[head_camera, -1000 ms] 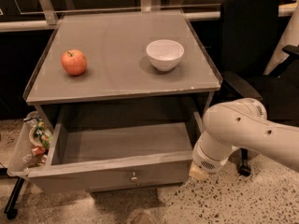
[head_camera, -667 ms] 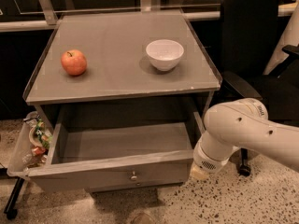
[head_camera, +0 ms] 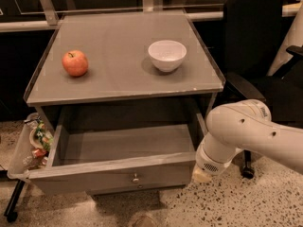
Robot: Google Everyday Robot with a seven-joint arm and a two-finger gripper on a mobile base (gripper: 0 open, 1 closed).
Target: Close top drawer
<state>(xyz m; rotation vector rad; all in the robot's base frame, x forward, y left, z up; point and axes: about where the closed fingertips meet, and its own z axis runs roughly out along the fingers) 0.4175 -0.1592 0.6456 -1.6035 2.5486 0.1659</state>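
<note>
The top drawer (head_camera: 118, 178) is pulled far out of the grey cabinet. Its grey box interior is bare, and its front panel has a small round metal knob (head_camera: 136, 178) at the centre. My white arm (head_camera: 246, 136) reaches in from the right. Its end, with the gripper (head_camera: 200, 175), sits low against the right end of the drawer's front panel. Most of the gripper is hidden by the arm and the drawer front.
A red apple (head_camera: 75, 63) and a white bowl (head_camera: 167, 55) sit on the cabinet top (head_camera: 118, 86). A bin of trash (head_camera: 33, 143) hangs at the cabinet's left side. A black office chair (head_camera: 258, 41) stands to the right. The floor is speckled (head_camera: 227, 207).
</note>
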